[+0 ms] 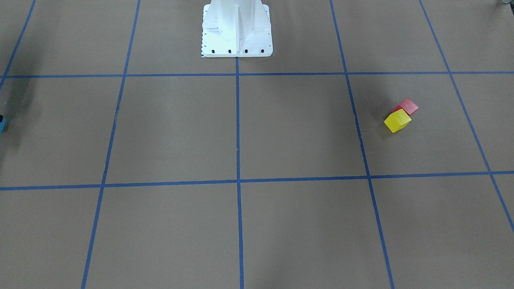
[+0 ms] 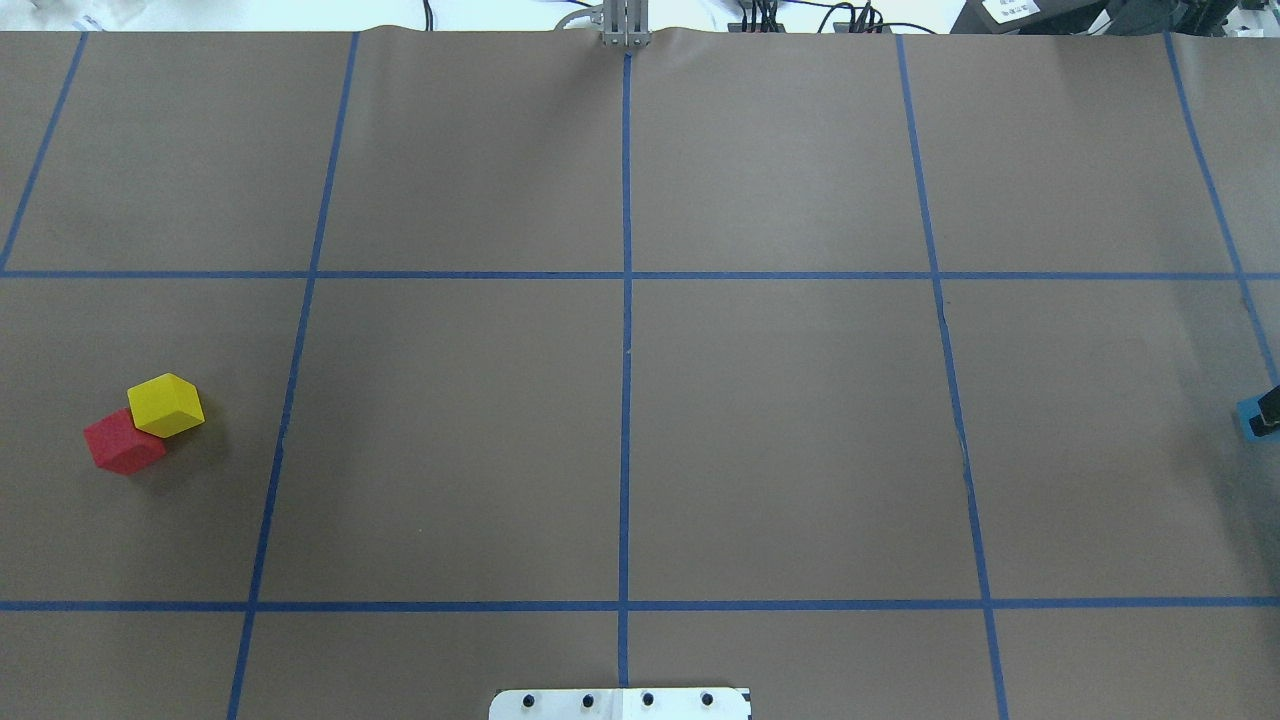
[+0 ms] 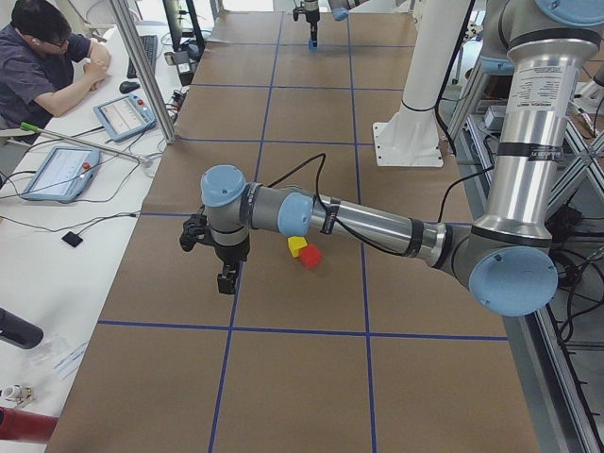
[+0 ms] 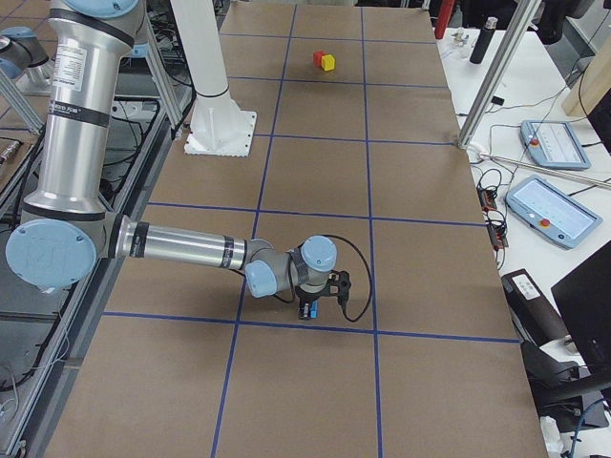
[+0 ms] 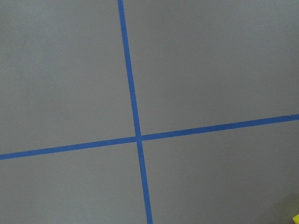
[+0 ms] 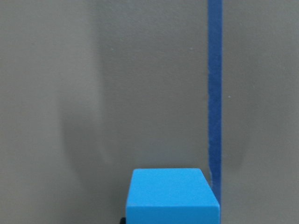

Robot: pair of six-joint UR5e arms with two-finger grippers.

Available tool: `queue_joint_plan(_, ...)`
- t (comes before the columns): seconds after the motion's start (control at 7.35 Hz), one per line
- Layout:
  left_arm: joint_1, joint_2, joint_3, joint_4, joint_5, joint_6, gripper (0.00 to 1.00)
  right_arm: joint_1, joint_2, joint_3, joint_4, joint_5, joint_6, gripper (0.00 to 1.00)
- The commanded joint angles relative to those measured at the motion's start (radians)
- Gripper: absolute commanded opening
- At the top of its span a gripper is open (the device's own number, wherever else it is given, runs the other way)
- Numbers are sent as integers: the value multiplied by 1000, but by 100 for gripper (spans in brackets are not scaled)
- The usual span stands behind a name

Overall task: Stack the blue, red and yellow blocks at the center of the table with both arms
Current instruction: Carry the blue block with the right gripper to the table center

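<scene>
The yellow block (image 2: 166,405) and the red block (image 2: 122,442) sit touching each other on the table at the far left of the overhead view; they also show in the front view, yellow (image 1: 397,120) and red (image 1: 408,106). The blue block (image 2: 1252,420) is at the right edge, with a black finger of my right gripper (image 4: 307,307) against it. In the right wrist view the blue block (image 6: 172,195) fills the bottom centre, low over the paper. My left gripper (image 3: 226,278) hovers near the yellow and red blocks; I cannot tell whether it is open or shut.
Brown paper with a grid of blue tape (image 2: 626,350) covers the table. The robot's white base (image 1: 237,30) stands at the middle of its near edge. An operator (image 3: 42,57) and tablets (image 3: 58,172) are beside the table.
</scene>
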Motion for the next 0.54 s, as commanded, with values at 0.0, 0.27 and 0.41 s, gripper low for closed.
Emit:
queue_joint_plan(0.0, -2, 0, -2, -1, 0, 0, 100, 37, 78, 177, -266, 18, -1, 0)
queue_joint_plan(0.27, -2, 0, -11, 2, 0, 0, 100, -53, 417, 195, -653, -17, -10, 0)
queue_joint_plan(0.41, -2, 0, -17, -1, 0, 0, 100, -148, 616, 152, -772, -114, -11, 0)
